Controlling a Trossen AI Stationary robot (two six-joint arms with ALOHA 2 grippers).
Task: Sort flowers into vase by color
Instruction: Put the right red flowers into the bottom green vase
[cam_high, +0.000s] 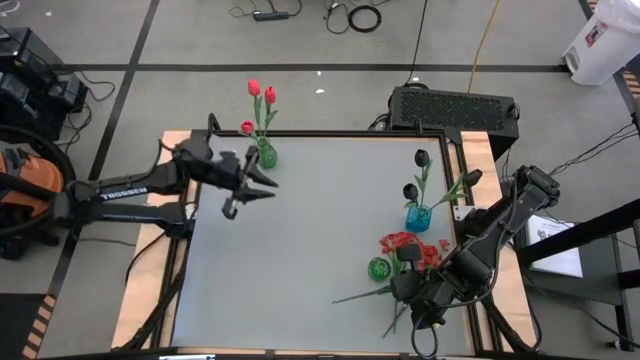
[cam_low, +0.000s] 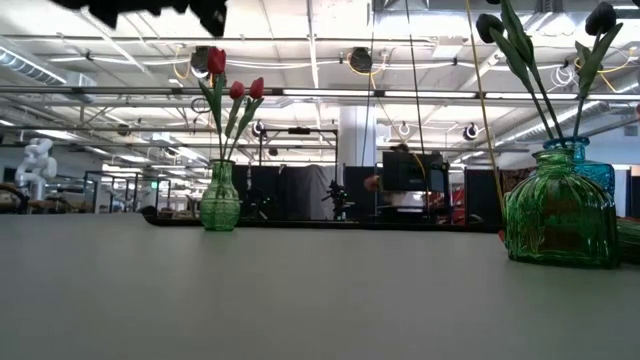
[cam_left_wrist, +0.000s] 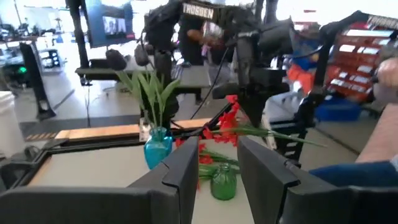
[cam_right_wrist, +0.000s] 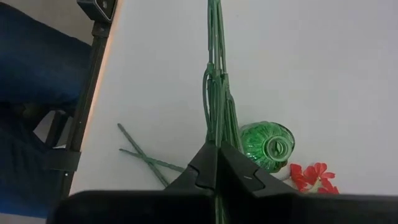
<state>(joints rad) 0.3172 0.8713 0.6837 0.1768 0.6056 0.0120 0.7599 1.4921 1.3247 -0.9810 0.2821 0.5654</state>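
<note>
Red tulips (cam_high: 262, 95) stand in a green vase (cam_high: 266, 155) at the table's far left. My left gripper (cam_high: 255, 192) hovers open just in front of that vase and holds nothing (cam_left_wrist: 217, 155). Black tulips (cam_high: 420, 160) stand in a blue vase (cam_high: 418, 216) at the right. In front of it is an empty green vase (cam_high: 379, 268). Beside that vase my right gripper (cam_high: 415, 292) is shut on the stems of the bunch of small red blossoms (cam_high: 405, 245). My right gripper pinches the bundled green stems (cam_right_wrist: 214, 134) of the red bunch between its two fingers. It comes slanting down from the table's right side. The stems run on past the fingertips toward the table's near left (cam_high: 355, 295). The blossoms (cam_right_wrist: 311, 174) sit beside the empty green vase (cam_right_wrist: 267, 144).
Two loose green stems (cam_right_wrist: 146, 158) lie on the table near the right gripper. A black box (cam_high: 452, 108) stands behind the table's far right edge. A person's blue-clad leg (cam_right_wrist: 37, 81) is beside the table's edge. The grey tabletop (cam_high: 310, 250) lies between the arms.
</note>
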